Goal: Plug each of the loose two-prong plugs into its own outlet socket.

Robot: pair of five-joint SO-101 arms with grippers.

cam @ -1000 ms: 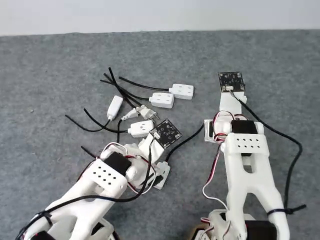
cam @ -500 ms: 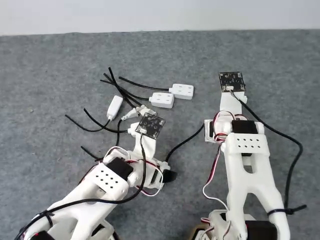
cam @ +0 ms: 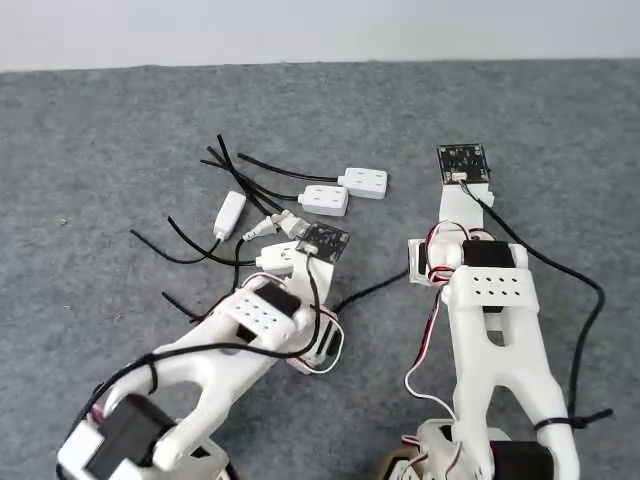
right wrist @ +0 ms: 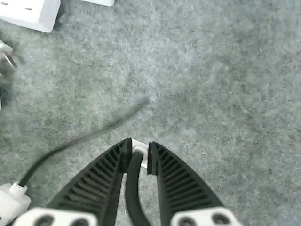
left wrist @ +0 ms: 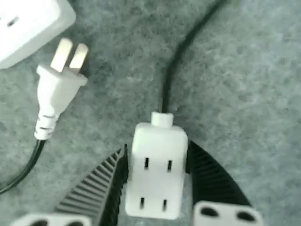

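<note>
Within the last second the left arm has been swung forward, so the left gripper point(left wrist: 156, 149) is now set over an outlet socket point(left wrist: 157, 181) on the desk point(left wrist: 249, 70), jaws closed on its sides; the socket is grasped. A loose two-prong plug point(left wrist: 59, 87) lies near, beside the socket. The right gripper point(right wrist: 139, 144) is closed narrowly on a black cord point(right wrist: 131, 183).
</note>
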